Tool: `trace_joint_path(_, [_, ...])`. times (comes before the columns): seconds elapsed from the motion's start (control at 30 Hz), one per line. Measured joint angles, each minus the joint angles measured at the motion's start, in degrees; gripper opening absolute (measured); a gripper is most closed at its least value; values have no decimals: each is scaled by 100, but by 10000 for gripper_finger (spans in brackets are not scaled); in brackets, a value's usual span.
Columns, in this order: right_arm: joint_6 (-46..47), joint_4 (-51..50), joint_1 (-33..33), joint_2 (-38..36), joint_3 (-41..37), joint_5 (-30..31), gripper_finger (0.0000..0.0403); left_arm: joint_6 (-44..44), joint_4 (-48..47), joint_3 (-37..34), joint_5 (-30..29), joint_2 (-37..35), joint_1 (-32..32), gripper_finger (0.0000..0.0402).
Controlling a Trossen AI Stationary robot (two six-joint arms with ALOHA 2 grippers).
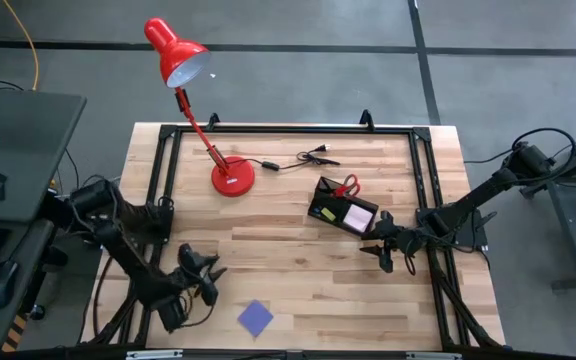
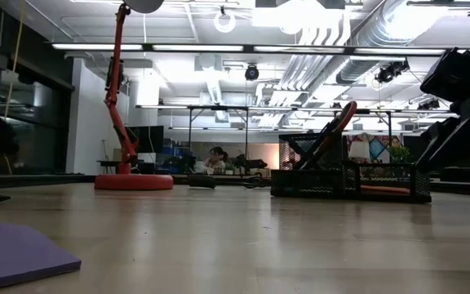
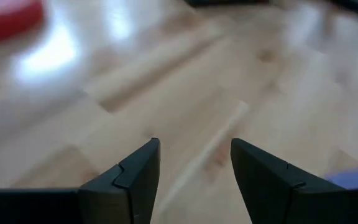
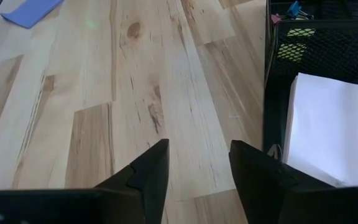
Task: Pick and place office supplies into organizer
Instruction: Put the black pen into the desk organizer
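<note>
The black mesh organizer (image 1: 340, 204) stands on the table right of centre. In it are the red-handled scissors (image 1: 348, 186), which lean up out of it (image 2: 333, 135), the pink note pad (image 1: 357, 216) and a small yellow piece (image 1: 328, 212). The blue-purple note pad (image 1: 256, 318) lies flat near the table's near edge. My left gripper (image 1: 206, 268) is open, just left of and beyond that pad (image 3: 353, 179). My right gripper (image 1: 380, 246) is open and empty, on the near side of the organizer (image 4: 316, 50), beside the pink pad (image 4: 334, 130). I see no pens.
A red desk lamp (image 1: 232, 178) stands on the far left part of the table, with a black cable and plug (image 1: 308, 157) beside it. A black metal frame (image 1: 420, 135) runs round the table's edges. Bare wood lies between the two grippers.
</note>
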Motion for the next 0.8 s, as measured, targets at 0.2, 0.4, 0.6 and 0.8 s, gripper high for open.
trace_joint_path(0.2, [0,1,0,0,0,0,163,-2704,-1936,534,404,807,-64,184])
trace_joint_path(0.4, [0,-5,0,0,0,0,156,-3285,-2227,1062,1126,1533,-182,184])
trace_joint_path(0.6, [0,-1,0,0,0,0,154,-3431,-3308,1908,1760,2038,-182,184])
trace_joint_path(0.8, [0,-37,0,-11,0,-2,157,-3554,-3292,2237,1587,2323,-347,184])
